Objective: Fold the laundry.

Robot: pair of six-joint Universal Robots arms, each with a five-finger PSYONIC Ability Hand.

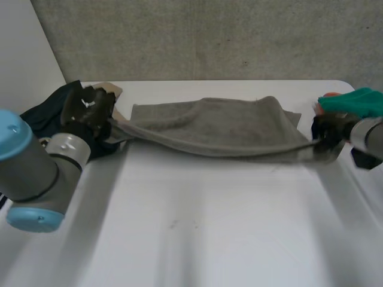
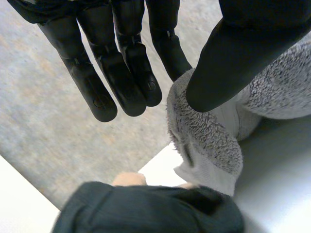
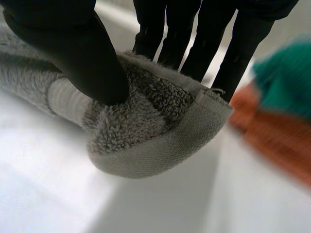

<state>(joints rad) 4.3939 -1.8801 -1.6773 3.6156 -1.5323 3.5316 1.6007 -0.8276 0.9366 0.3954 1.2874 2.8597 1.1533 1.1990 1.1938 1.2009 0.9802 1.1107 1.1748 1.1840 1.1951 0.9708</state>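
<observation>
Now left hand (image 2: 243,53), right hand (image 3: 73,48) pinch towel (image 1: 221,128) (thumbs against straight fingers (image 3: 204,43)).

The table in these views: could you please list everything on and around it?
towel: one, grey, stretched across the far part of the table between the two hands
dark garment: one, blackish green, bunched at the far left corner
tan item: one, beige, partly under the dark garment; too hidden to identify
teal cloth: one, teal, far right corner
orange cloth: one, orange, beside the teal cloth
table: one, white
wall: one, grey, behind the table
left arm: grey, light-blue caps
left hand: black, pinching the towel's left end
right hand: black, pinching the towel's right end
</observation>
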